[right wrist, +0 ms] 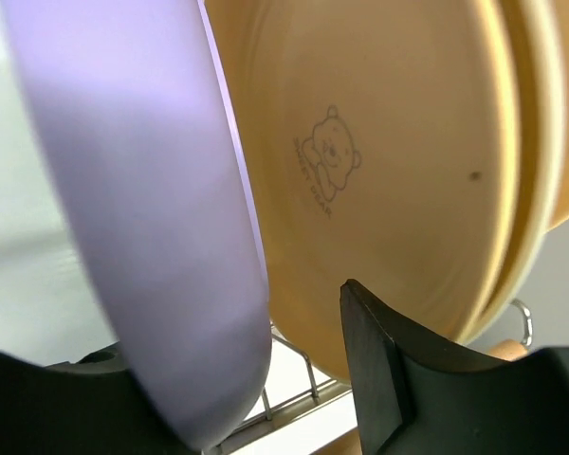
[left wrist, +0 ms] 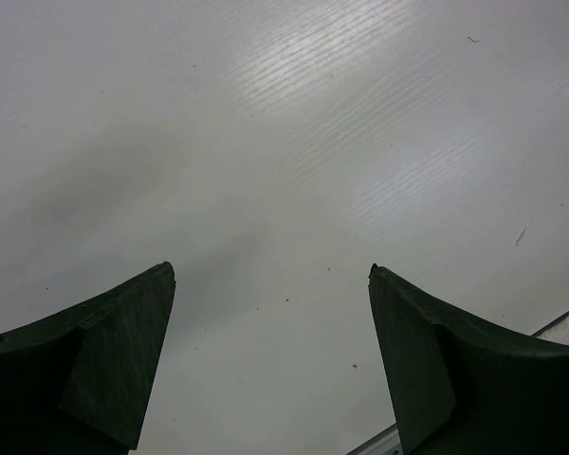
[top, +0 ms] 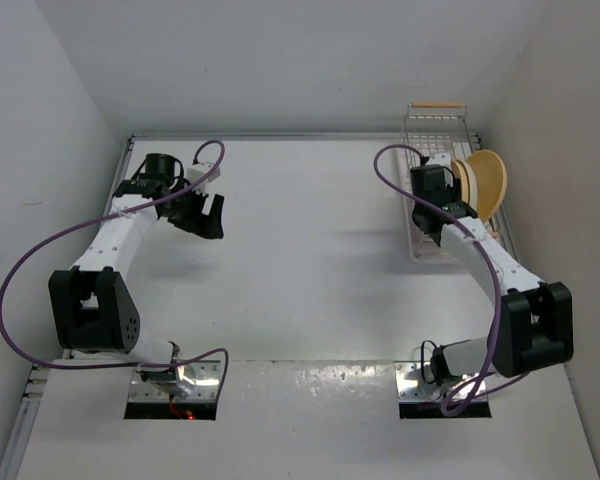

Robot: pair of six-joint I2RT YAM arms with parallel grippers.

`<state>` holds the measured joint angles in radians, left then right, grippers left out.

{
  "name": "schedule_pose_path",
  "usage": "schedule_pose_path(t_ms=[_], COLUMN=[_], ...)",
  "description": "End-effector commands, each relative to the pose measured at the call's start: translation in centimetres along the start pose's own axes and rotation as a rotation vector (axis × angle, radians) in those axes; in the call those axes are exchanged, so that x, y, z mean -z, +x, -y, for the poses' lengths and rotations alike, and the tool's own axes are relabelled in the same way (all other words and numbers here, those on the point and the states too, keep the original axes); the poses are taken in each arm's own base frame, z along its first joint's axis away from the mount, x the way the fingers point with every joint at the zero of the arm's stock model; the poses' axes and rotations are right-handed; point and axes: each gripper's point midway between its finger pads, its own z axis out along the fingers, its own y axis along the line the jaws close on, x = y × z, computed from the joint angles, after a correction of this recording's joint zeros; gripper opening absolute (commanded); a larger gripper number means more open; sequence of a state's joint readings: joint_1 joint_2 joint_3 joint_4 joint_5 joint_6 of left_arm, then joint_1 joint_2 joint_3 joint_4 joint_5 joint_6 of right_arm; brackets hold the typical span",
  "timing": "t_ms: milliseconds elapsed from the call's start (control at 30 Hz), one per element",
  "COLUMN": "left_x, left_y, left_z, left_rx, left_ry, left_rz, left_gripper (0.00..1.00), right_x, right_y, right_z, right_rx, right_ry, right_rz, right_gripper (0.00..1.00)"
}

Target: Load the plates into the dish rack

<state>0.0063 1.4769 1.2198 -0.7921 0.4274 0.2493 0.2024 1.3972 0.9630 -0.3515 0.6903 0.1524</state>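
The white wire dish rack [top: 435, 118] stands at the far right with plates upright in it. A yellow-orange plate [top: 487, 180] shows behind a paler cream one [top: 463, 180]. In the right wrist view a lavender plate [right wrist: 142, 190] stands on edge in the rack wires [right wrist: 308, 365], in front of a pale plate with a bear mark [right wrist: 379, 142]. My right gripper [right wrist: 237, 327] straddles the lavender rim; its right finger [right wrist: 379, 360] stands clear of the plate, the left finger is hidden behind it. My left gripper [top: 202, 212] [left wrist: 270, 270] hangs open over bare table at the far left.
A wooden bar handle [top: 438, 105] tops the rack's far end, close to the back wall. The right side wall runs just beside the rack. A purple cable [top: 390, 180] loops off the right wrist.
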Motion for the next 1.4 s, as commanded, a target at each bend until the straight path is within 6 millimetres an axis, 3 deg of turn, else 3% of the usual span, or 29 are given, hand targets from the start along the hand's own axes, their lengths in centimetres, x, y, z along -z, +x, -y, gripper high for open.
schedule_pose_path(t_ms=[0,167,333,467,633,667,767,800,1067,1367], left_x=[0.6,0.6,0.6,0.4,0.4,0.4,0.4,0.4,0.2,0.2], left_y=[-0.7,-0.7,-0.7,-0.3,-0.3,-0.3,-0.3,-0.3,-0.2,-0.2], left_z=[0.1,0.1,0.1,0.2,0.1,0.1,0.1,0.1,0.1,0.1], left_rx=[0.003,0.003,0.003,0.007,-0.003,-0.003,-0.003,-0.003,0.001,0.001], left_ry=[0.004,0.004,0.004,0.007,0.007,0.007,0.007,0.007,0.009,0.009], left_rz=[0.037,0.037,0.037,0.029,0.029,0.029,0.029,0.029,0.021,0.021], left_gripper=[0.87,0.87,0.87,0.87,0.87,0.87,0.87,0.87,0.87,0.87], right_x=[1.6,2.6,2.9,2.5,1.9,1.8,1.8,1.8,2.5,1.8], right_y=[-3.6,-4.8,-4.7,-4.4,-4.0,-3.9,-4.0,-4.0,-5.6,-4.2], right_z=[1.0,1.6,2.1,1.9,1.5,1.4,1.5,1.5,1.2,0.7], right_rx=[-0.082,-0.097,-0.103,-0.092,-0.074,-0.065,-0.054,-0.057,0.000,0.033], right_ry=[-0.014,-0.013,0.000,0.005,0.002,0.004,0.010,0.012,0.058,0.121], right_rz=[0.086,0.115,0.124,0.121,0.101,0.095,0.101,0.104,0.169,0.116], right_gripper=[0.51,0.52,0.50,0.36,0.33,0.29,0.03,0.00,0.00,0.00])
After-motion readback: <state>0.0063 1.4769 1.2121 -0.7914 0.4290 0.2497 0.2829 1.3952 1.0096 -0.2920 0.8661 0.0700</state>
